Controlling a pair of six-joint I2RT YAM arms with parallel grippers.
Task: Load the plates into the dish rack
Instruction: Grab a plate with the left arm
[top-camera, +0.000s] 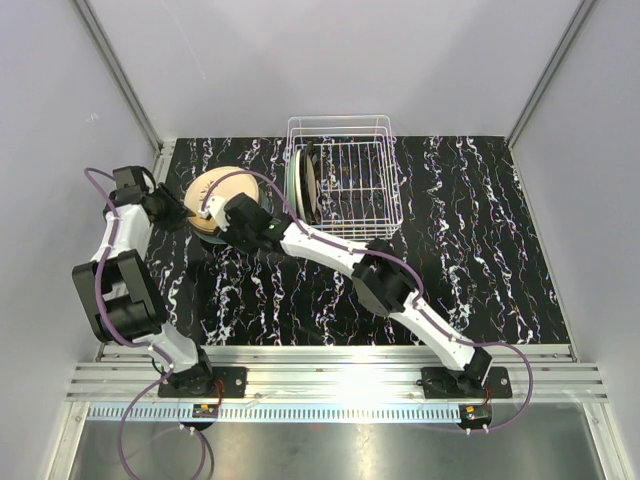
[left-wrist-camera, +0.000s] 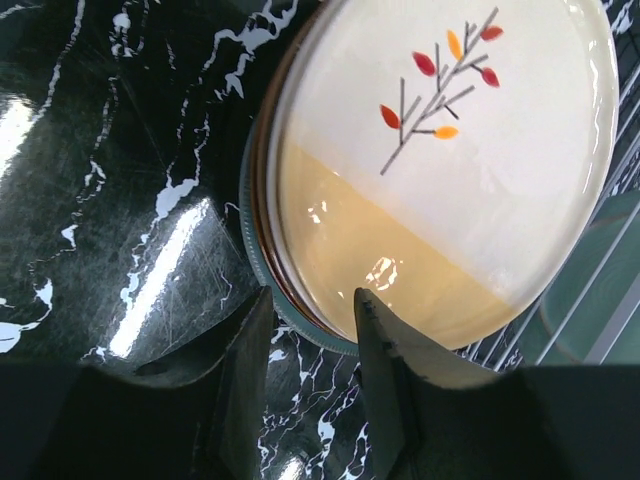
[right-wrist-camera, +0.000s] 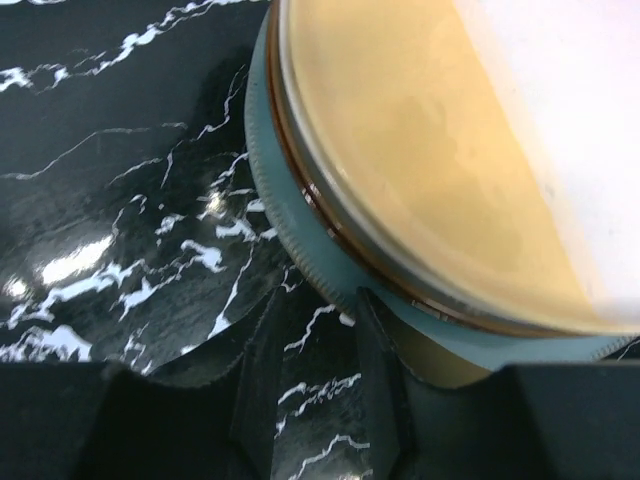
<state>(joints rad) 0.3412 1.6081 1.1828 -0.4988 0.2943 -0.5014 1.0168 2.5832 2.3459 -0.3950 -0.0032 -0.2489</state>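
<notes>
Cream plate (left-wrist-camera: 440, 170) with leaf sprig, topmost of stack of plates (top-camera: 225, 198), far-left on black marbled table (top-camera: 480, 240); sprig legible in left wrist view only. Teal plate (right-wrist-camera: 290, 230) lower in stack, clearest in right wrist view. Dish rack (top-camera: 350, 150), white wire, just right of stack; standing plates (top-camera: 305, 185) at its left end, seen from overhead. Left gripper (left-wrist-camera: 315, 385): jaws part-spread, holding nothing, at stack's left rim. Right gripper (right-wrist-camera: 320, 390): likewise part-spread, holding nothing, at near rim; contact uncertain.

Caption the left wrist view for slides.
Open left jaws at the rim of a stacked, leaf-motif cream round plate on black marbled table.
</notes>
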